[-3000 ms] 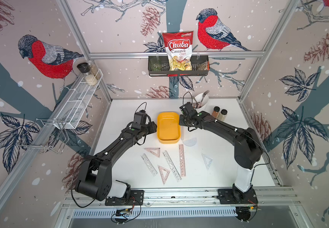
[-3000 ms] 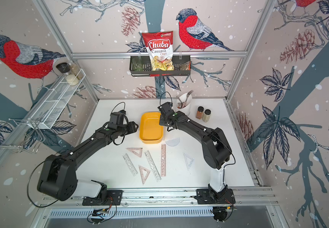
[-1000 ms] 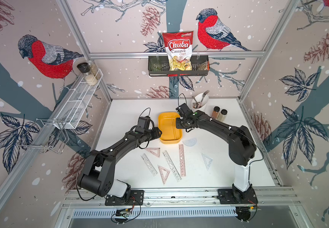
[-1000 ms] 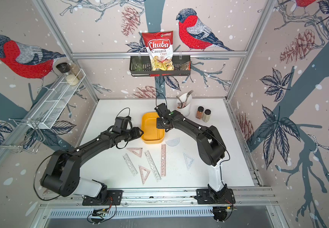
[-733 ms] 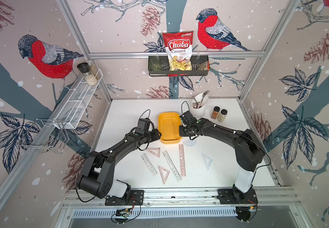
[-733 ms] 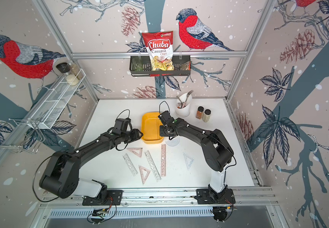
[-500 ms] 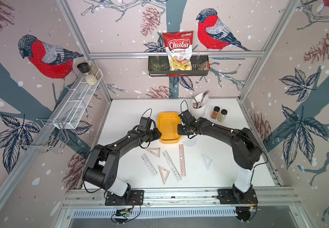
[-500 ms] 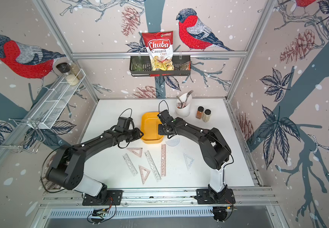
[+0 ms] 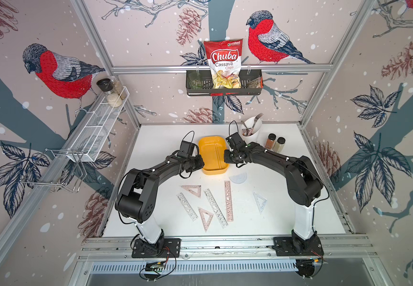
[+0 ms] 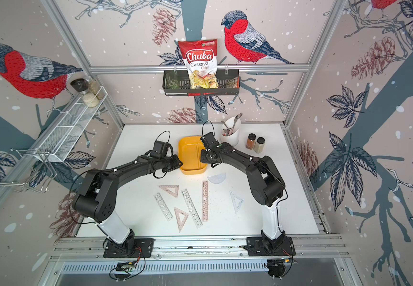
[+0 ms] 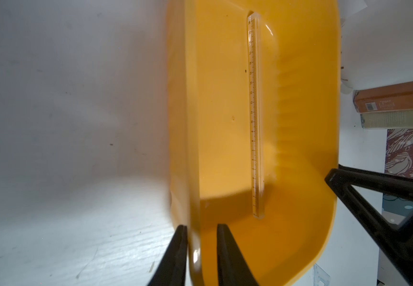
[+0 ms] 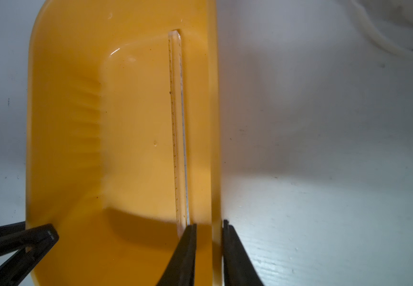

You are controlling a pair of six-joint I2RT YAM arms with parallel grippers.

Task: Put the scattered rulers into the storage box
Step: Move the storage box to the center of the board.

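We seem set to reposition the yellow storage box [image 9: 213,172], left gripper [image 11: 200,230] and right gripper [image 12: 209,225] straddling its long walls, jaws narrow though we cannot tell if they pinch; one clear ruler [image 11: 255,118] lies inside, other rulers [image 9: 215,204] beyond its near end, so both must clamp evenly.

Chips bag [image 9: 224,63], cutlery cup [image 9: 250,133], two spice jars [image 9: 270,144], shelf jars [image 9: 113,95], maybe grains

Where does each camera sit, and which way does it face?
Both top views: high above the base, looking down at the table; left arm and right arm show whole.
Left wrist: on the left arm, looking past the left end effector astride the yellow box's wall.
Right wrist: likewise, right end effector, opposite wall.
Shared: box with one ruler inside.
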